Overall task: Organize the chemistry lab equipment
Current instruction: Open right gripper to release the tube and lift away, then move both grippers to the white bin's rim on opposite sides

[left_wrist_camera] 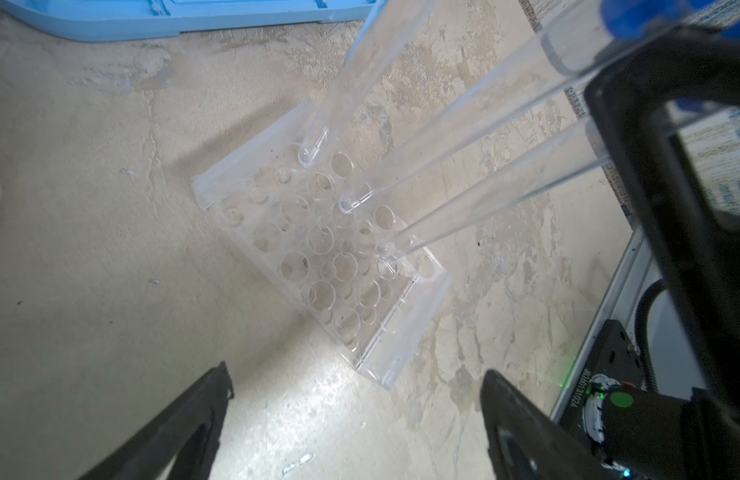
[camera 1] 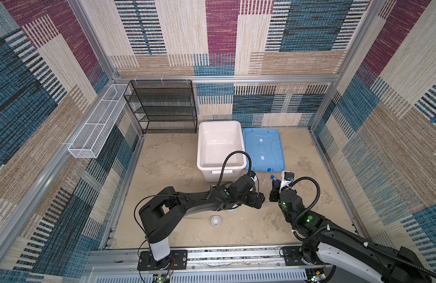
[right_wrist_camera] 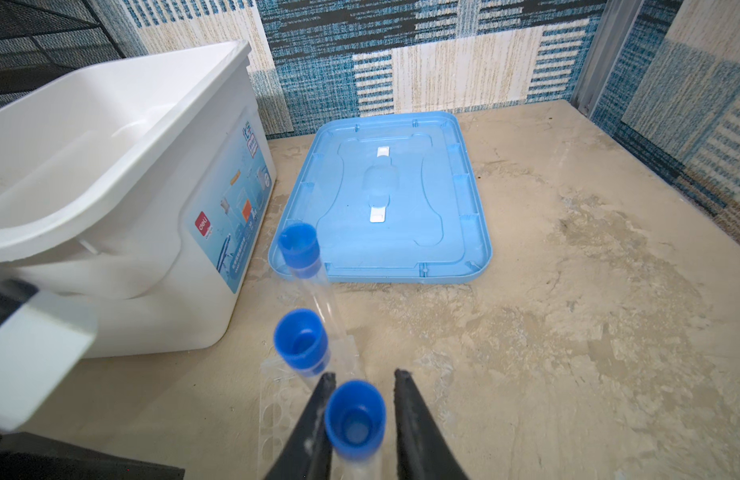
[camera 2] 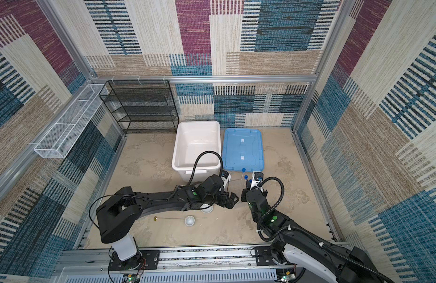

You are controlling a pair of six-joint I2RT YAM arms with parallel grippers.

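One brand name on show!
A red badge (right_wrist_camera: 202, 226) reads "deli" on the white bin's (right_wrist_camera: 152, 274) side label (right_wrist_camera: 239, 195); the label's smaller print is too fine to read.

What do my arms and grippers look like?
Both are black jointed links with round green markers. The left arm stands on a white base column; the right arm has a white shell near its base. Each carries a looped black ribbed cable. The left gripper and right gripper have black tapered fingers.
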